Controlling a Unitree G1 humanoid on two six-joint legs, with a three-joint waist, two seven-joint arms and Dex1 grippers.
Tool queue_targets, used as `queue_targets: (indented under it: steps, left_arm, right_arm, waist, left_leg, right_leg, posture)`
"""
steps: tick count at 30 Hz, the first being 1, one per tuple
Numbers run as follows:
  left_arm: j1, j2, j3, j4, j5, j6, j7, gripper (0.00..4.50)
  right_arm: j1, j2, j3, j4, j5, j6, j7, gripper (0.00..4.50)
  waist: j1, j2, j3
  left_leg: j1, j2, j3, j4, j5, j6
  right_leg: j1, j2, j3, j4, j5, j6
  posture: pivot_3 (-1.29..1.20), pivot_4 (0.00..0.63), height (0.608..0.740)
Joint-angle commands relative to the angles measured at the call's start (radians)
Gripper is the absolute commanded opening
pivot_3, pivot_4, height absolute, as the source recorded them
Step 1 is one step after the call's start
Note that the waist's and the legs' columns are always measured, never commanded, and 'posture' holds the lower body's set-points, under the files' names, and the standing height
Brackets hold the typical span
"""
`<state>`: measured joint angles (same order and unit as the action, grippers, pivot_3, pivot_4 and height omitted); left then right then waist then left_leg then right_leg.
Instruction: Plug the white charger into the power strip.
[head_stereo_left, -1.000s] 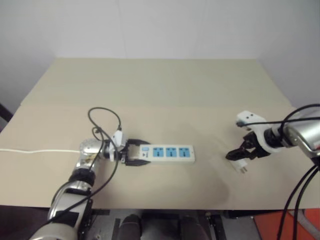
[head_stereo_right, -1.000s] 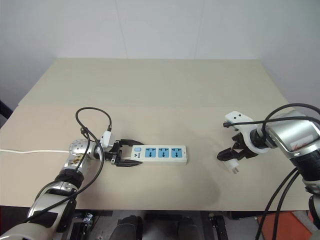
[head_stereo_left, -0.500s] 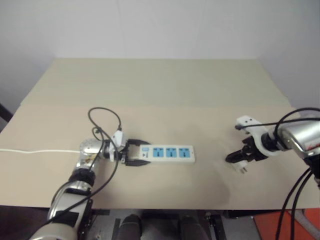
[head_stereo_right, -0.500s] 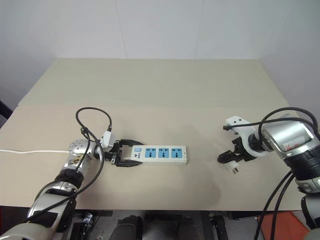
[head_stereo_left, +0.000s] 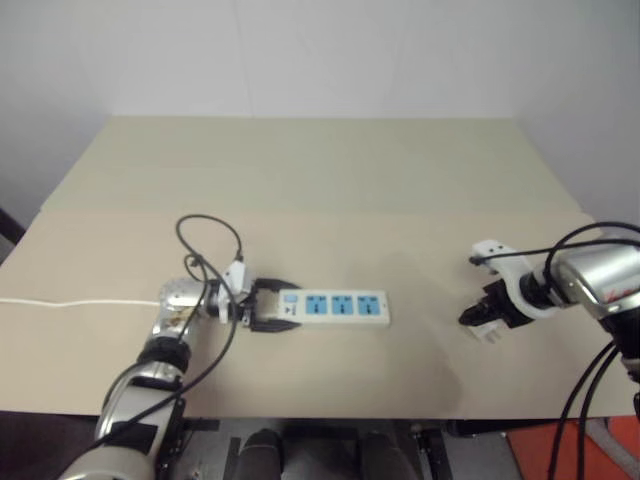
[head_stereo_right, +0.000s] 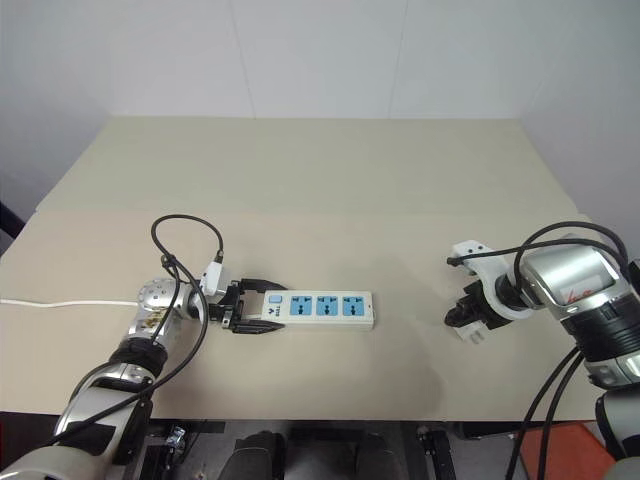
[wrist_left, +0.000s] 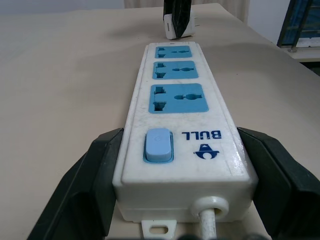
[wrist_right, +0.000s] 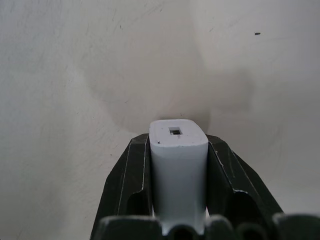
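White charger (wrist_right: 178, 165) in right gripper (wrist_right: 178, 197), near power strip (head_stereo_left: 335, 309).

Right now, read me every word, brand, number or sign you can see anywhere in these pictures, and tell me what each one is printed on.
"BULL", upside down in the left wrist view, with a small blue logo beside it: on the long white plastic power strip with blue sockets, next to its blue switch.
Red marking on the right arm's silver forearm shell: too small to read.
Small white cube-shaped charger: no readable text.
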<state>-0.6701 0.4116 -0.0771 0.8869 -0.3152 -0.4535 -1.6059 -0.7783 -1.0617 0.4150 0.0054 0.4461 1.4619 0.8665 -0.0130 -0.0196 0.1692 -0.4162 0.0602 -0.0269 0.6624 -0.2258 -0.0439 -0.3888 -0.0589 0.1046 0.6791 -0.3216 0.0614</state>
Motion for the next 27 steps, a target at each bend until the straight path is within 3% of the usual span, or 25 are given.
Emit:
queue_targets:
  steps: [1,6,10,14,22,27]
  left_arm:
    - [0.002,-0.008,0.001,-0.031,-0.011,0.005,-0.009,3.26]
    - [0.013,0.003,-0.025,-0.071,-0.034,0.025,-0.009,3.26]
    - [0.029,0.026,-0.068,-0.126,-0.071,0.064,-0.009,3.26]
    - [0.037,0.046,-0.106,-0.161,-0.096,0.081,-0.009,3.26]
    - [0.061,0.057,-0.122,-0.22,-0.115,0.114,-0.009,3.26]
    - [0.081,0.057,-0.105,-0.255,-0.11,0.139,-0.009,3.26]
  right_arm:
    - [-0.017,-0.047,0.011,-0.069,-0.036,-0.067,0.016,1.14]
    - [-0.008,-0.085,-0.07,-0.255,-0.017,-0.275,0.115,1.14]
    - [0.087,0.098,-0.313,-0.261,0.067,-0.595,0.136,1.14]
    - [0.188,0.348,-0.416,-0.203,0.1,-0.923,0.166,1.14]
    - [0.237,0.69,-0.412,-0.041,0.161,-1.067,0.157,1.14]
    - [0.265,0.763,-0.389,-0.015,0.158,-1.061,0.158,1.14]
  waist:
    - [0.0,0.0,0.0]
    - [-0.001,0.001,0.0]
    - [-0.003,-0.001,0.0]
    - [-0.003,-0.002,0.0]
    - [-0.005,-0.002,0.0]
    - [-0.002,-0.002,0.0]
  left_leg:
    - [0.0,0.0,0.0,0.0,0.0,0.0]
    - [0.0,0.0,0.0,0.0,0.0,0.0]
    - [0.0,0.0,0.0,0.0,0.0,0.0]
    - [0.0,0.0,-0.001,0.0,0.0,0.0]
    - [0.001,0.001,-0.001,0.001,0.0,0.0]
    - [0.001,0.001,-0.001,0.001,0.0,0.0]
  right_leg:
    - [0.0,0.0,0.0,0.0,0.0,0.0]
    - [-0.001,0.0,0.0,0.0,0.0,0.0]
    - [0.0,0.0,0.0,0.0,0.0,0.0]
    - [0.001,0.001,-0.001,-0.001,0.0,0.0]
    - [0.001,0.001,-0.002,0.002,0.0,0.0]
    - [0.001,0.001,-0.002,0.002,0.0,0.0]
  posture:
    - [0.0,0.15,0.74]
    - [0.0,0.15,0.74]
    - [0.0,0.15,0.74]
    - [0.0,0.15,0.74]
    - [0.0,0.15,0.74]
    - [0.0,0.15,0.74]
